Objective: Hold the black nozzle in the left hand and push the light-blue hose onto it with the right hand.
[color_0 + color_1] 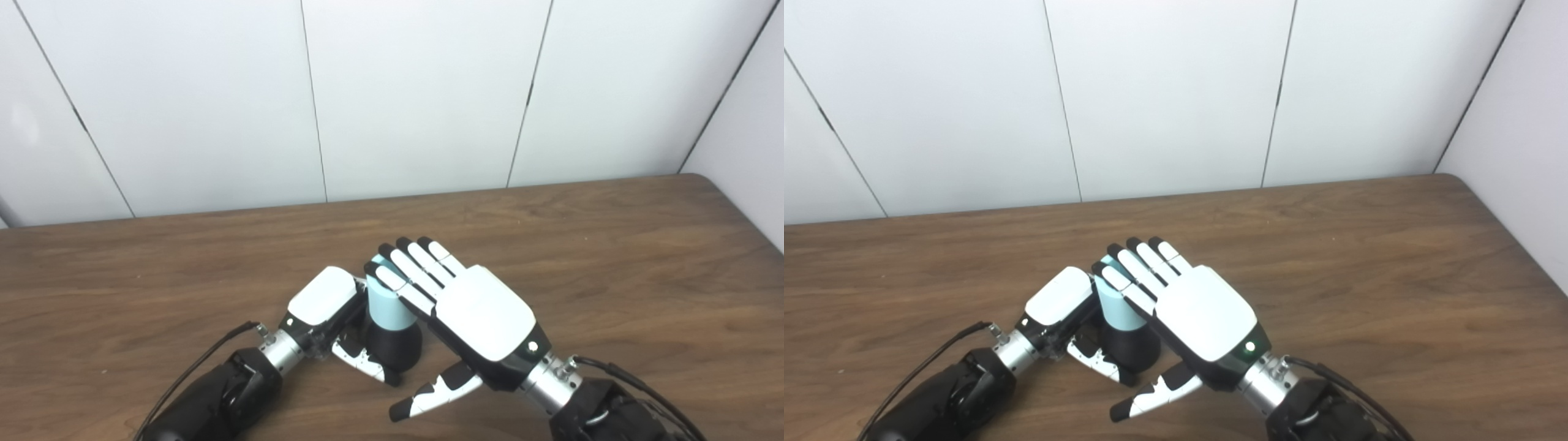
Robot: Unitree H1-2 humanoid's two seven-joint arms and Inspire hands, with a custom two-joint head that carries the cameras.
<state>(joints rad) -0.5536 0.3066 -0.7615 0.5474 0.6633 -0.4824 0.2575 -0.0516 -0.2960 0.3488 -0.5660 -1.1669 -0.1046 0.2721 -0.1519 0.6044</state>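
Left eye view: black nozzle (395,346) upright near front-centre of wooden table (612,257), light-blue hose (386,306) seated on top of it. Left hand (324,312) wrapped round nozzle base, thumb across front. Right hand (465,306) flat, fingers (407,272) straight and laid over hose top, thumb splayed toward front edge, gripping nothing. Bare tabletop to left, right and behind, back edge against white panel wall (416,92), well apart from hands. Rounded far-right table corner (704,179) visible. Forearms crossing front edge.
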